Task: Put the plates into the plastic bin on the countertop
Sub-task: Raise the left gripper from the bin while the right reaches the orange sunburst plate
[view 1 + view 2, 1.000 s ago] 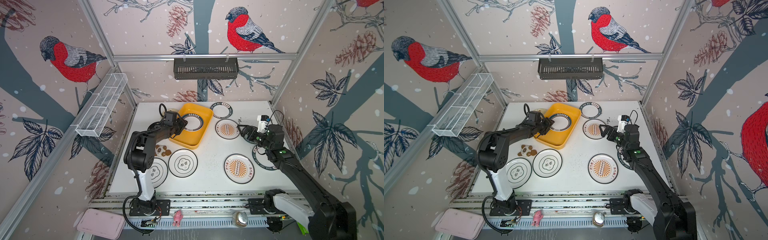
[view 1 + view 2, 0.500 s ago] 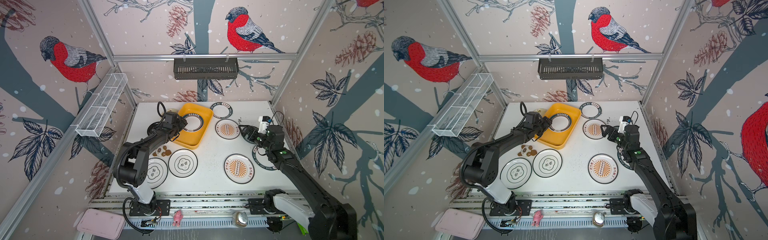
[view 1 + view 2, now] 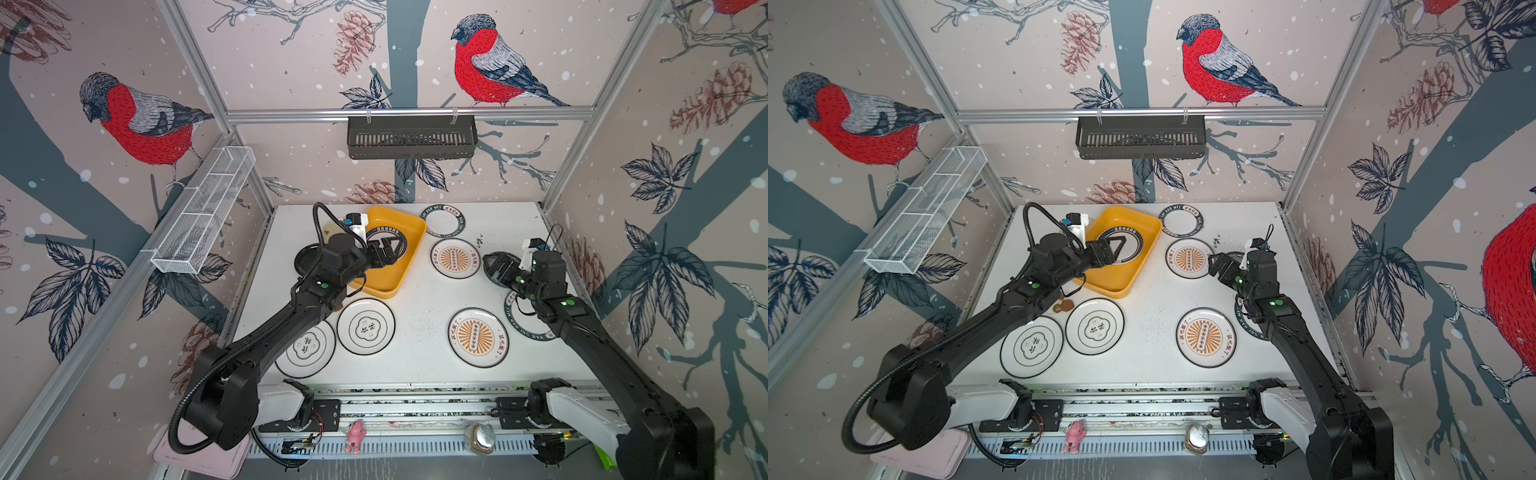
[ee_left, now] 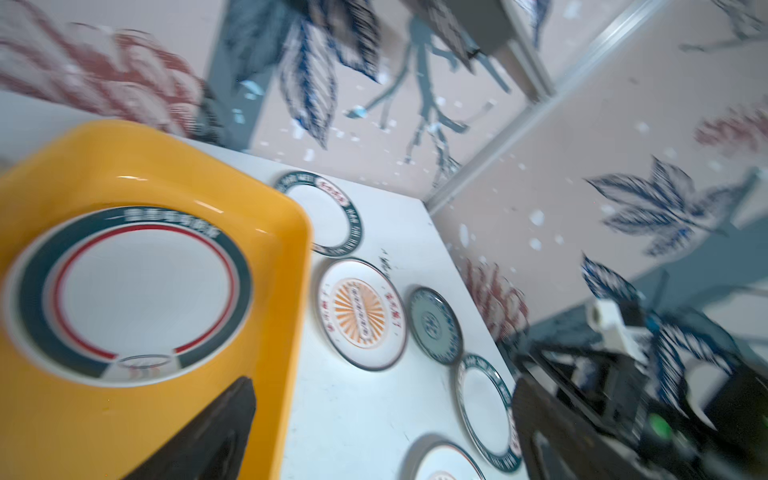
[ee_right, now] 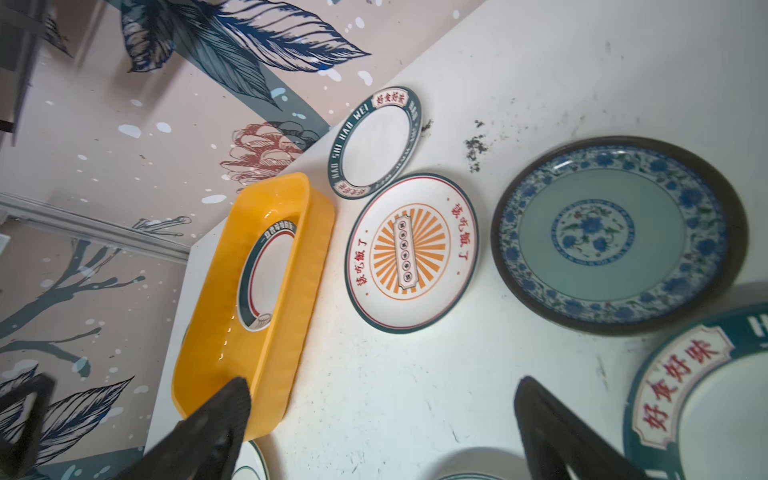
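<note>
Starting at the left edge of the countertop (image 3: 419,357), a glossy black plate (image 3: 305,259) is listed, set close to that edge and partly covered by the left arm (image 3: 291,320).

- Toward the front-left corner a black-rimmed white plate (image 3: 309,353) is recorded, part of it under the same arm. A second black-rimmed white plate (image 3: 365,326) lies just beside it.
- A panda toy (image 3: 1063,306) is seen between these and the plastic bin (image 3: 409,259).
- The plastic bin is set at an angle, its far corner near the back edge. One dark-banded plate (image 4: 141,291) lies flat inside, and bare floor is left at the bin's near end.
- The left gripper (image 3: 388,249) is held over that plate with jaws spread apart and nothing between them.
- A bare strip of countertop is left open right of the bin, widening toward the front.
- A lettered ring plate (image 3: 444,222) is placed by the back edge, with the far sunburst plate (image 3: 454,257) just in front of it. The near sunburst plate (image 3: 478,337) is well apart, toward the front.
- The right gripper (image 3: 498,264) is held over the teal patterned plate (image 5: 615,232), jaws wide and empty.
- A banded plate (image 3: 509,307) is noted near the right edge, half under the right arm (image 3: 582,332).
</note>
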`<state>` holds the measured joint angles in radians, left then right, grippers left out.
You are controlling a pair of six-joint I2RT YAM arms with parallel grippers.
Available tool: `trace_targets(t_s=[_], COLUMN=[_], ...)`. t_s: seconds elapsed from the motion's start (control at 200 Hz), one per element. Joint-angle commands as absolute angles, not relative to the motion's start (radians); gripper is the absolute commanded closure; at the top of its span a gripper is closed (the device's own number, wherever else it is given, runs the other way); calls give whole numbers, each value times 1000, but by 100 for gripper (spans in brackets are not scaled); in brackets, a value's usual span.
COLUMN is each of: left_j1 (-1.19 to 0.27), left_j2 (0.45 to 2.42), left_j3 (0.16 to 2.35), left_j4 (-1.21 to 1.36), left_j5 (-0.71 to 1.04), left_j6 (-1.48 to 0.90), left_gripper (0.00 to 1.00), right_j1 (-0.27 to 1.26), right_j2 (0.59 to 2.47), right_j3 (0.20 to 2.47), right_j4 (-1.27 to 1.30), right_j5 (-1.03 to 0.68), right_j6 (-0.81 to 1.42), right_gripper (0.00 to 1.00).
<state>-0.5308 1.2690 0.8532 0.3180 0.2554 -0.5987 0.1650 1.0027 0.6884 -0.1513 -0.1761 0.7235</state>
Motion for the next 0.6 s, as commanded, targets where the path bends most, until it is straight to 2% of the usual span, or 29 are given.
trace_targets(t_s=[0.0, 0.425, 0.595], left_j1=[-605, -853, -884], left_j2=[1254, 1342, 1376], left_j3=[808, 751, 761], left_j4=[443, 524, 496], left_j5=[308, 205, 203], left_j6=[-493, -481, -475], left_gripper=[4, 4, 4], right_j1=[164, 169, 179], right_j2=[979, 747, 686], right_j3=[684, 528, 482], right_j4=[-304, -627, -703], right_j5=[-141, -117, -156], right_j6=[756, 843, 917], right_gripper=[0, 0, 0])
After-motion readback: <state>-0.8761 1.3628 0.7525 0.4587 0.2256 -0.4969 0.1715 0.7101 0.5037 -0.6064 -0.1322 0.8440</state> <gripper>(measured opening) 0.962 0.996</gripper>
